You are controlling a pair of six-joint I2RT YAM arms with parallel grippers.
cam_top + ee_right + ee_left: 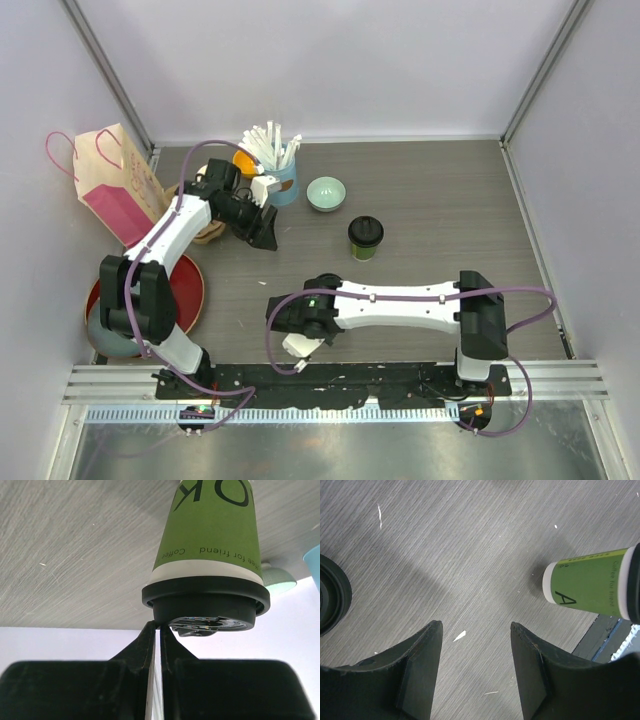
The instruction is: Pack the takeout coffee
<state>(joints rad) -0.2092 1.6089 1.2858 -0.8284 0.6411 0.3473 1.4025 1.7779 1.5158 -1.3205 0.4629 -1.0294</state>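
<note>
One dark-green takeout coffee cup [366,238] with a black lid stands upright mid-table; a second stands by my right gripper, mostly hidden in the top view. My left gripper [264,233] is open and empty, left of the cup and apart from it. In the left wrist view the left gripper [476,623] hangs over bare table, with a cup [590,585] off to the right. My right gripper [160,625] is shut with nothing seen between its fingers. It is held at lid height on the near side of the cup [212,540], pointing toward it. In the top view its wrist [305,318] is well short of the cup.
A blue cup of white straws [281,180] and a pale green bowl [326,194] stand behind the cup. A pink paper bag [120,185] leans at the far left, with a red dish [190,290] nearer. A dark round object [330,597] sits at the left wrist view's edge.
</note>
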